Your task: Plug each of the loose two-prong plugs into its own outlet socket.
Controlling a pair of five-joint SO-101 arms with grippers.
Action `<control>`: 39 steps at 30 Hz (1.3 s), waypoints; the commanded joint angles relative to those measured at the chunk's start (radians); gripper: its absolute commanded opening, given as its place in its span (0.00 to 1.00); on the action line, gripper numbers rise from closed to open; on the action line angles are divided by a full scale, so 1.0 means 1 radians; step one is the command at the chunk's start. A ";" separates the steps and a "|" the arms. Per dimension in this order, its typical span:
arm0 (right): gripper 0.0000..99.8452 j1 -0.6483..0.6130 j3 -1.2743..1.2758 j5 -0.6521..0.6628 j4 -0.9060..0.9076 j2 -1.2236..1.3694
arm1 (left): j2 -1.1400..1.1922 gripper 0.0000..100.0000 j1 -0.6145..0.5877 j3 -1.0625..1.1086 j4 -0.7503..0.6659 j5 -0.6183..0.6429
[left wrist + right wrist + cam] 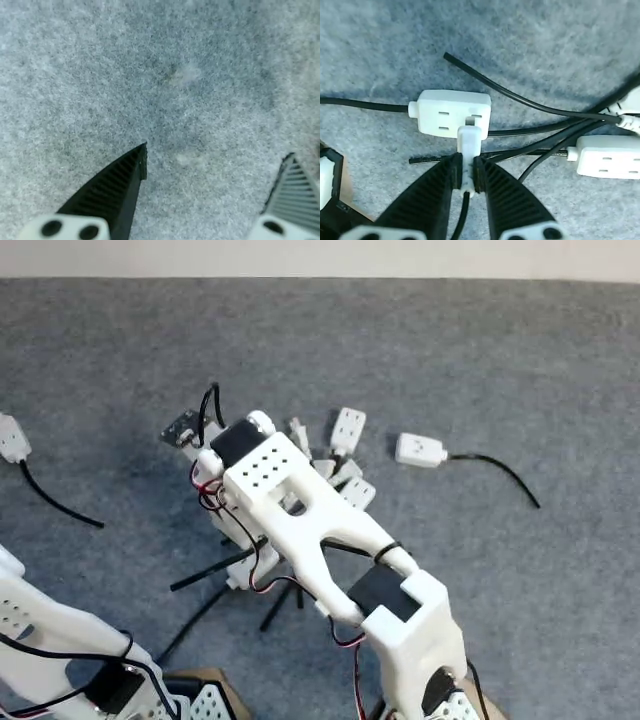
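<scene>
While plug [469, 137] touches socket [451, 113] edge: I'd tip its prongs squarely onto the slots.
Right gripper [467, 160]: clamped on plug.
Left gripper [217, 150]: spread, holding nothing.

Smooth white plastic plug [469, 145], matt grey felt-like table cover [545, 45]

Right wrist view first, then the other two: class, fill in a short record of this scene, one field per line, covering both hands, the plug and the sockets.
Surface: grey carpet
Right hand: shut on a white plug
Plug position: front end against a white socket block; how far in, cannot tell
Other socket: second block lying apart, visible slots empty
Left hand: open over bare carpet, holding nothing
Cables: black cords crossing between the two blocks
</scene>
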 commanded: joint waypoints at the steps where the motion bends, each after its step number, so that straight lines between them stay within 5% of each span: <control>1: 0.01 0.002 -0.038 0.012 0.013 -0.007 | -0.007 0.40 -0.016 -0.045 -0.014 0.002; 25: 0.01 0.059 -0.036 0.014 0.004 -0.002 | -0.007 0.40 -0.015 -0.044 -0.014 0.003; 39: 0.01 0.024 0.220 -0.014 -0.315 0.180 | -0.016 0.40 0.005 -0.062 -0.006 0.002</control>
